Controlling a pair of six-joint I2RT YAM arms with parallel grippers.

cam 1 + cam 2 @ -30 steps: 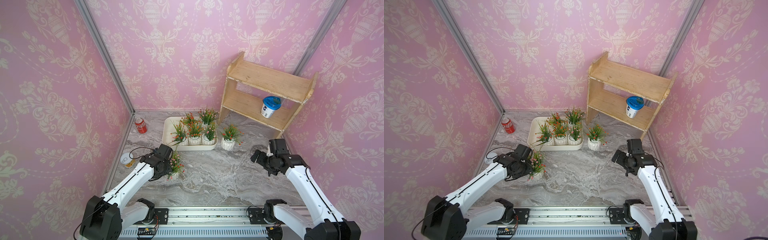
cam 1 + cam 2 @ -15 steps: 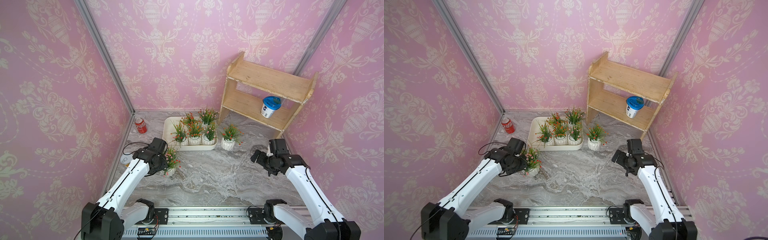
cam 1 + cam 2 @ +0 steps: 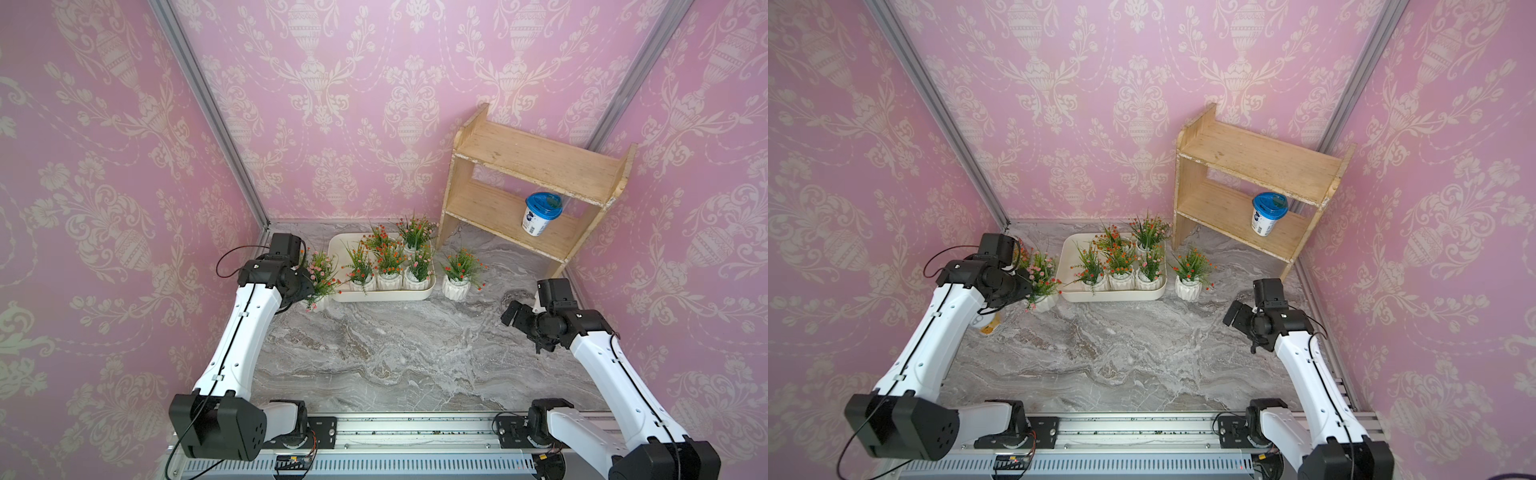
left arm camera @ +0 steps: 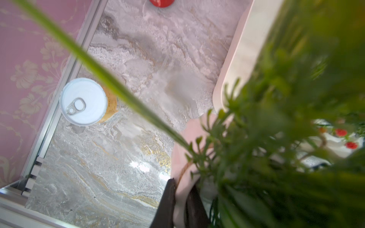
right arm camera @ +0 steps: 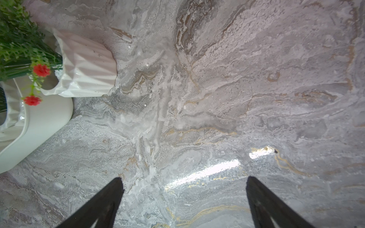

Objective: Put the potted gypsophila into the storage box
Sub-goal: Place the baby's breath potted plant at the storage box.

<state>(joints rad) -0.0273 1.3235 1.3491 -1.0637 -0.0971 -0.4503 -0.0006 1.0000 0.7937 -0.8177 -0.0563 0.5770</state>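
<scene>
Your left gripper (image 4: pixel 183 205) pinches a potted gypsophila (image 3: pixel 323 272) just beside the storage box (image 3: pixel 386 296) (front row full); lift it over the wall and set it in the bare far corner. Right gripper (image 5: pixel 184 178) hangs spread.

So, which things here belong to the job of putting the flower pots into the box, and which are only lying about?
For the job:
the storage box; five pots inside it; the held pot in the left pincer; the lone pot beside the box.

Just lying about:
the wooden shelf; the blue-lidded cup on its lower board; the red can; the white-topped tin.
</scene>
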